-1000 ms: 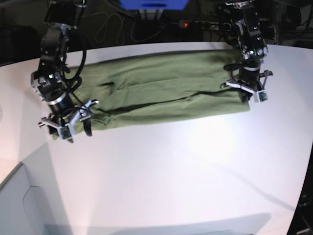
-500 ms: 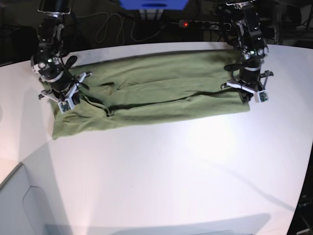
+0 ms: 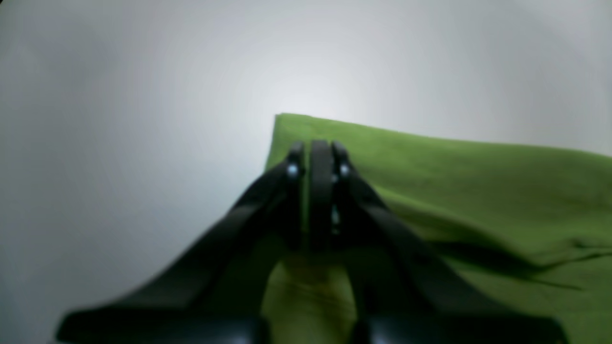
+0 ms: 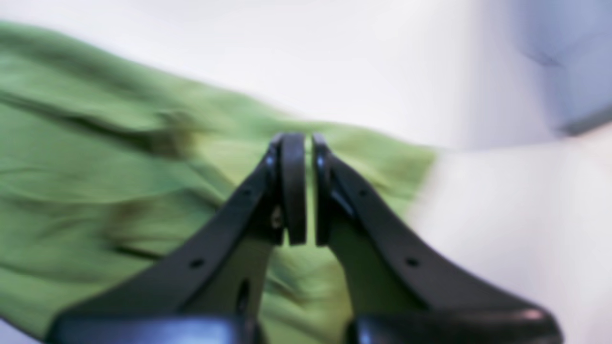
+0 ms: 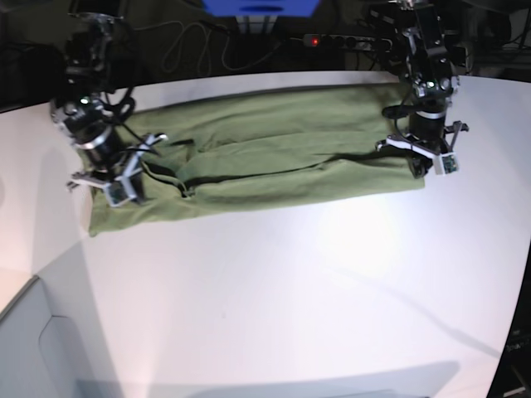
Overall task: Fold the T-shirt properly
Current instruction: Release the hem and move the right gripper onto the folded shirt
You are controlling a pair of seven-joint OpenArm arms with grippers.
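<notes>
The olive-green T-shirt [image 5: 274, 157] lies on the white table [image 5: 290, 290], folded into a long band running left to right. My left gripper [image 5: 419, 164] is shut, its tips held above the shirt's front right corner. In the left wrist view the gripper [image 3: 321, 145] appears just inside the cloth's corner [image 3: 454, 181]; I cannot tell whether cloth is pinched. My right gripper [image 5: 112, 189] is over the shirt's left end. In the blurred right wrist view it [image 4: 308, 138] is shut to a hairline gap above the cloth [image 4: 95, 167].
A power strip with a red light [image 5: 314, 40] and cables [image 5: 191, 41] lie behind the table's back edge. The table's edge drops to a lower grey surface [image 5: 33, 348] at the front left.
My right gripper moved from over the shirt's front left corner toward the back, then came partway forward again over the left end. The left arm and the shirt have hardly moved.
</notes>
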